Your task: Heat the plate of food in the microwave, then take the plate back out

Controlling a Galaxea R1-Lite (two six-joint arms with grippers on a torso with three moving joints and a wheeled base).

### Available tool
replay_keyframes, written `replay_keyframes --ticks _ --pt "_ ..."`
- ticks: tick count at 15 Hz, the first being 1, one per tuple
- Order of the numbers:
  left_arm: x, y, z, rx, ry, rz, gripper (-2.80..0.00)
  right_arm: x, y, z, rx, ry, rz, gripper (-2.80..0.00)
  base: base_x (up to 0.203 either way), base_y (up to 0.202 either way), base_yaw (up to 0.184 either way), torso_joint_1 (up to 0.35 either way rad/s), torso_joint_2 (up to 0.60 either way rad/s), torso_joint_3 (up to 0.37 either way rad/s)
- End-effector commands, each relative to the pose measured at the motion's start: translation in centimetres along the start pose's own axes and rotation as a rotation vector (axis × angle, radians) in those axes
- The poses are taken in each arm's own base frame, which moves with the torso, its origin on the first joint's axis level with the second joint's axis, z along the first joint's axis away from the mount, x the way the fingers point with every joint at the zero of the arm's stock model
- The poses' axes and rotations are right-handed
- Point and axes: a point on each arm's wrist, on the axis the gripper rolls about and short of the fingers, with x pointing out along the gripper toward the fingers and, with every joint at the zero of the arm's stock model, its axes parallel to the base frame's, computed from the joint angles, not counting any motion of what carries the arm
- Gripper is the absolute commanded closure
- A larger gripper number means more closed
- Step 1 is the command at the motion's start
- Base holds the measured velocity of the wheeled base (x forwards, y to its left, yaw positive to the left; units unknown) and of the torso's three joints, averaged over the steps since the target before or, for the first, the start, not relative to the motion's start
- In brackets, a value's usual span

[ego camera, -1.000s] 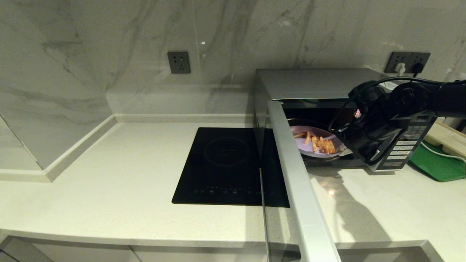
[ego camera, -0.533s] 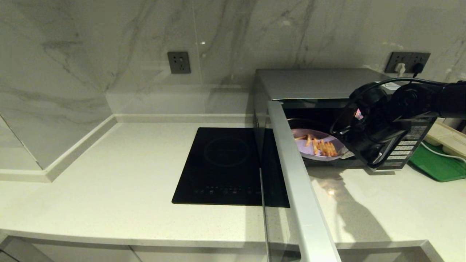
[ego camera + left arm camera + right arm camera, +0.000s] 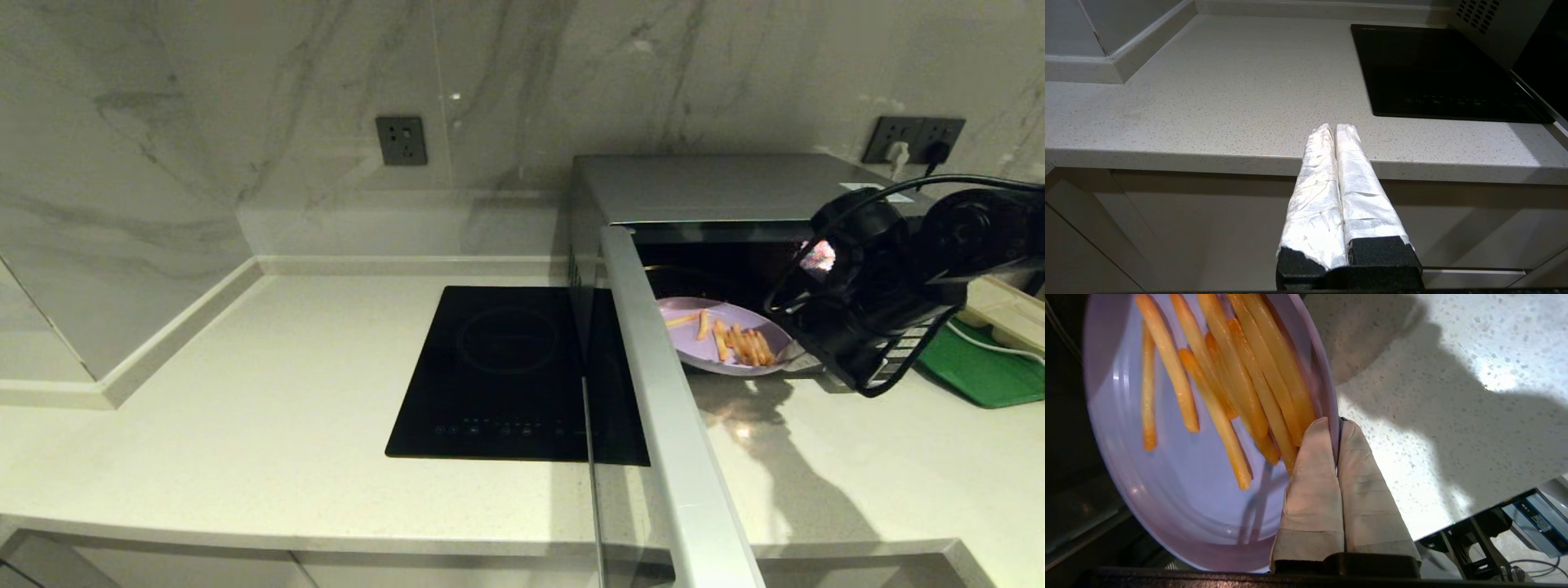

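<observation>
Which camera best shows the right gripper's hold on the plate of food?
The right wrist view: the right gripper is shut on the rim of the plate of food, beside the fries. The head view shows the plate at the microwave mouth, the fingertips just showing at its rim. The left wrist view shows neither.

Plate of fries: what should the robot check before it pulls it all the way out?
1. Right gripper shut on plate rim: ok.
2. Microwave door swung open, clear of the plate: ok.
3. Plate level: cannot tell.
4. Fries lying on plate: ok.
5. Bare counter in front for landing: ok.
6. Left gripper shut, parked at counter edge, out of the way: ok.
</observation>
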Motion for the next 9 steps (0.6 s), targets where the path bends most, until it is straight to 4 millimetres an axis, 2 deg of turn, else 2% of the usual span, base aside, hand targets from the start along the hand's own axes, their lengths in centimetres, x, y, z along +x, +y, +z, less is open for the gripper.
replay_keyframes --ticks 1,4,9 --pt "0.0 0.0 0.0 -0.001 -0.001 0.0 0.0 -2.2 -1.4 -0.7 -0.007 -0.009 0.019 0.0 0.0 0.0 0.0 0.0 0.0 0.0" --pt "0.0 0.0 0.0 -0.001 -0.001 0.0 0.0 -2.9 -3.3 -1.4 -0.011 -0.013 0.003 0.0 0.0 0.0 0.0 0.0 0.0 0.0" --pt "0.0 0.0 0.0 -0.001 -0.001 0.0 0.0 -4.3 -7.2 -1.1 -0.006 -0.058 -0.008 0.0 0.0 0.0 0.0 0.0 0.0 0.0"
